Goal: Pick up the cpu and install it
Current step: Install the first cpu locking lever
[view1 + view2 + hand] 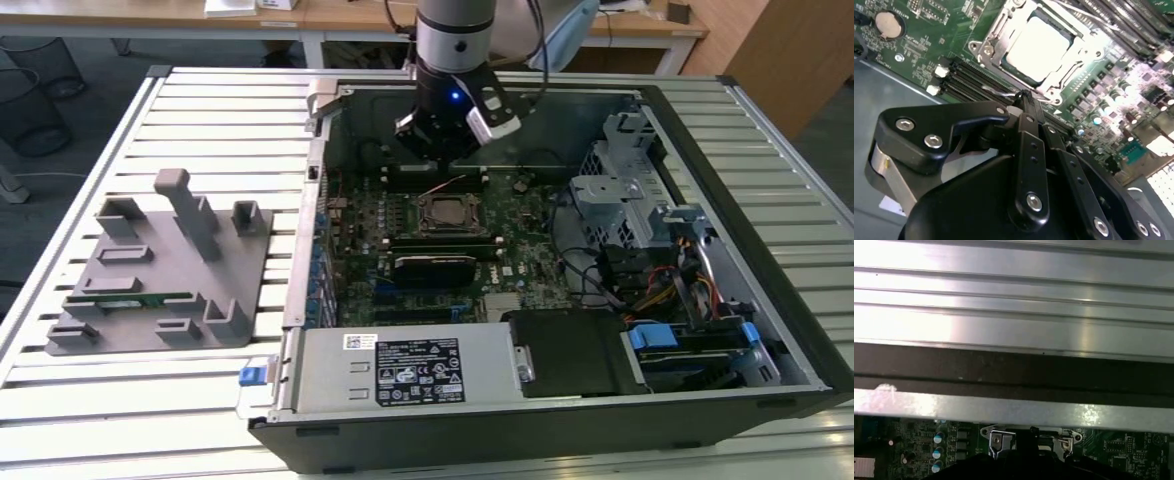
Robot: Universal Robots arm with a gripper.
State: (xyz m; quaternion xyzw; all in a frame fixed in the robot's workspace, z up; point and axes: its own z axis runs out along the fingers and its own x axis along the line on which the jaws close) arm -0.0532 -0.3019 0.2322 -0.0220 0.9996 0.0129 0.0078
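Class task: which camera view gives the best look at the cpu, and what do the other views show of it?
The second wrist view: the cpu sits large and bright inside the socket frame. In the exterior view it is a tiny square on the motherboard. The first wrist view catches the frame's edge.

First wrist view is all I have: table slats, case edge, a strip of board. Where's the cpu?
Observer: In the second wrist view, the small square cpu with the silvery-grey metal top lies inside the black motherboard socket with the metal frame.
Operator: Gripper on it?
Observer: No. The gripper is off the chip, its tip near the frame's edge.
Operator: Fixture?
Observer: In the exterior view, the grey plastic fixture sits at the exterior view's left of the open computer case, with a thin green memory stick on it.
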